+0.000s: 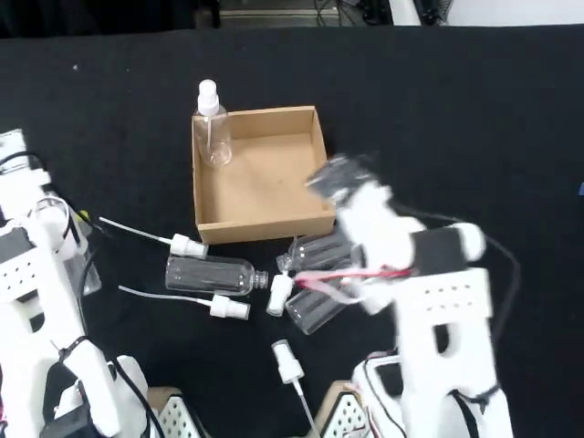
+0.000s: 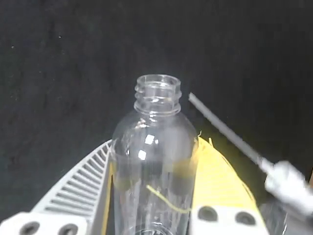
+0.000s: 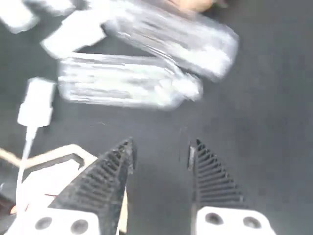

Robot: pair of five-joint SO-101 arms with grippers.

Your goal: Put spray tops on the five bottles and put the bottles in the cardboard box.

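Left gripper [image 2: 155, 147] is clamping an uncapped bottle [image 2: 156, 112], base cut off; right gripper [image 3: 161, 147] is hanging parted over blurred bottles [image 3: 127, 88].

No text, label or number can be read — not on any bottle, box or arm.

Five clear bottles. One capped bottle [image 1: 212, 137] stands at the box [image 1: 265, 226] corner. Four are open: a lone bottle [image 1: 208, 275] lying on the tabletop [image 1: 456, 109], an upper bottle [image 1: 315, 254] and a lower bottle [image 1: 315, 312] lying by an arm, and a gripped bottle [image 2: 151, 156].

Five spray tops: one fitted top [image 1: 208, 93] and four loose, a first top [image 1: 188, 245], second top [image 1: 229, 308], third top [image 1: 278, 294] and fourth top [image 1: 289, 363].

One cardboard box.
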